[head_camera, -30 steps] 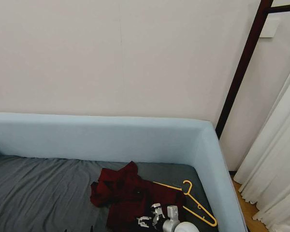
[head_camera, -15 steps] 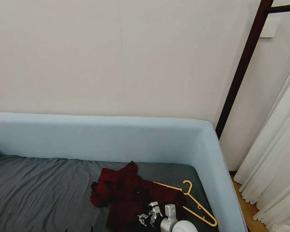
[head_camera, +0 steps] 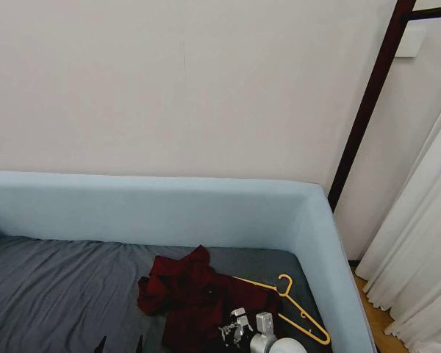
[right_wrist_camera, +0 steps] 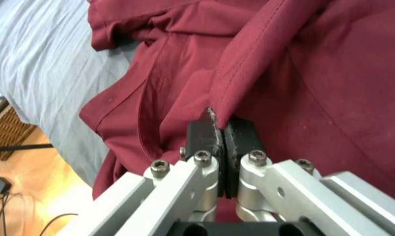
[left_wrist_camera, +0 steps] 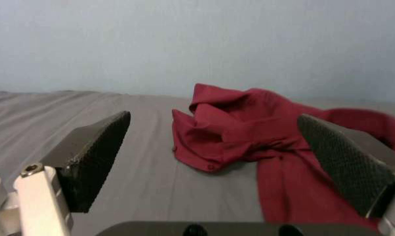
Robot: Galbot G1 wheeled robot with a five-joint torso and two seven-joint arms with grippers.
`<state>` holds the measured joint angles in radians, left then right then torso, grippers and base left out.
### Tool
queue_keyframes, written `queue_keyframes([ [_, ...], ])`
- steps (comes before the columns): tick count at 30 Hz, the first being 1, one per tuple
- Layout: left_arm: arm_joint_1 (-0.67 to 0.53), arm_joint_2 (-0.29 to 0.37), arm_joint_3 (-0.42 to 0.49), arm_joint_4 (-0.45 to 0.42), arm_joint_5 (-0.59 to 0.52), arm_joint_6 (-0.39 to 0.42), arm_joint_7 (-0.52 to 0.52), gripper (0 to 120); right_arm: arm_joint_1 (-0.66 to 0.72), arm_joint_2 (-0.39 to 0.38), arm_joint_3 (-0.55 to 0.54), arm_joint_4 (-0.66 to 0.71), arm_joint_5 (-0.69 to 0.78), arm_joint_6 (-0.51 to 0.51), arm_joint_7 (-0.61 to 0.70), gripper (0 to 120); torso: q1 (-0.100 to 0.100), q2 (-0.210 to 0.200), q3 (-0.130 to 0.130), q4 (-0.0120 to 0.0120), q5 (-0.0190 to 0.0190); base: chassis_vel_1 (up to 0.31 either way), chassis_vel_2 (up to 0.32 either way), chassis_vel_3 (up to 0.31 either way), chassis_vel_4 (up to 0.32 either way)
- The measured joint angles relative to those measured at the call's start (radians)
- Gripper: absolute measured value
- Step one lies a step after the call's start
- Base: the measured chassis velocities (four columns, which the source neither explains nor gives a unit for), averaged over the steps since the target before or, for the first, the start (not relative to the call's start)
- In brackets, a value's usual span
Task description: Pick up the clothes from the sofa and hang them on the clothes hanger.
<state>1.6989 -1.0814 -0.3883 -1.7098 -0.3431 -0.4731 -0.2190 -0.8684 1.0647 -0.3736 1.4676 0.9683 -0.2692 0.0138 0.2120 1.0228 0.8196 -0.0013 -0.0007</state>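
Right gripper point(head_camera: 234, 328): one second ago its pale fingers stand spread over the near hem of the red shirt point(head_camera: 182, 285). Half a second ago they sit a little farther toward the robot's left and are partly drawn in. Now they are brought together and shifted back toward the right. The right wrist view confirms the pads point(right_wrist_camera: 205, 137) pressed together on a raised fold of the cloth.

Left gripper point(head_camera: 120, 344): one second ago two dark tips barely show at the lower edge of the head view. Now both tips stand higher above that edge, left of the shirt.
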Motion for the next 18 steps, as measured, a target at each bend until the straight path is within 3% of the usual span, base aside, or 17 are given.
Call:
queue_keyframes([
  [6, -0.146, 0.095, 0.068, 0.077, -0.046, 0.044, 0.033, 100, -0.008, -0.013, 0.01, 0.012, -0.005, 0.002, -0.002, 0, 0.0, 0.0, 0.0, 0.0001, -0.0003, 0.0, 0.0, 0.0, 0.0],
  [10, -0.313, 0.141, 0.197, 0.174, -0.073, 0.07, 0.058, 100, -0.016, -0.028, 0.022, 0.03, 0.001, 0.002, 0.001, 0, 0.0, 0.0, 0.0, -0.0002, 0.0, 0.0, 0.0, 0.0, 0.0],
  [16, -0.437, 0.128, 0.343, 0.301, -0.047, 0.088, 0.041, 100, -0.018, -0.044, 0.034, 0.038, 0.01, 0.002, 0.003, 0, 0.0, 0.0, 0.0, 0.0002, -0.0003, 0.0, 0.0, 0.0, 0.0],
  [18, -0.494, 0.116, 0.389, 0.359, 0.009, 0.105, 0.01, 100, -0.021, -0.049, 0.046, 0.038, 0.014, 0.002, 0.004, 0, 0.0, 0.0, 0.0, 0.0002, -0.0004, 0.0, 0.0, 0.0, 0.0],
])
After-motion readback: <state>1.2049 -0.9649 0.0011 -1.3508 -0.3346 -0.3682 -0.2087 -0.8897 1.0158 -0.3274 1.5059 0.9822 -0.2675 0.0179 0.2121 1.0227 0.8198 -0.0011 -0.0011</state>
